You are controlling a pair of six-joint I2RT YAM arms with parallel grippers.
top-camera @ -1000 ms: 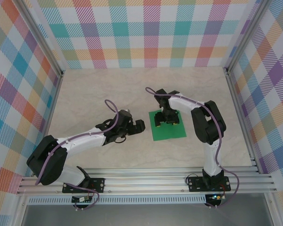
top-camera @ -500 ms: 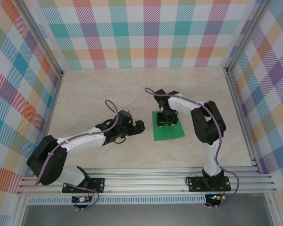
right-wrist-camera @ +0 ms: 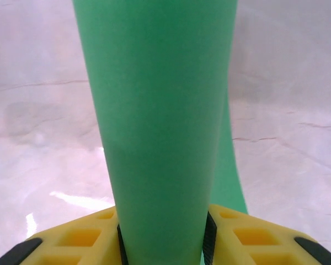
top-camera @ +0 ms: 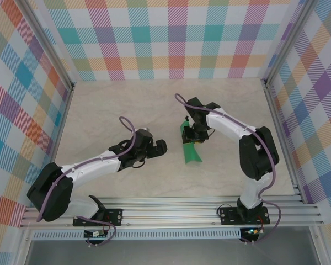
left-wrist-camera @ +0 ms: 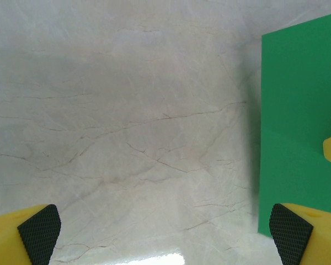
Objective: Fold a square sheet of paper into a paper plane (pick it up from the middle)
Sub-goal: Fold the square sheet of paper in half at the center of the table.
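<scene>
A bright green sheet of paper (top-camera: 190, 150) sits near the middle of a pale, marbled tabletop (top-camera: 110, 110). From the overhead camera it looks like a narrow, curved strip rather than a flat square, with its sides bowed together. Whether its near end touches the tabletop cannot be told.

The right gripper (top-camera: 194, 133) holds the sheet from above, near its middle. In the right wrist camera the paper (right-wrist-camera: 160, 110) runs up the centre as a smooth rounded band. It is pinched at the bottom of the picture between two yellow fingers (right-wrist-camera: 83, 238), the jaws still part open around it.

The left gripper (top-camera: 159, 148) hangs just to the left of the sheet, apart from it and holding nothing. In the left wrist camera its jaws stand wide. One yellow finger with a black ridged pad (left-wrist-camera: 39, 232) is at the bottom left corner and the other at the bottom right. Bare tabletop lies between them, and the green paper (left-wrist-camera: 298, 127) fills the right edge of that picture.

Walls (top-camera: 171, 38) in a bright checked pattern stand around the tabletop on three sides.
</scene>
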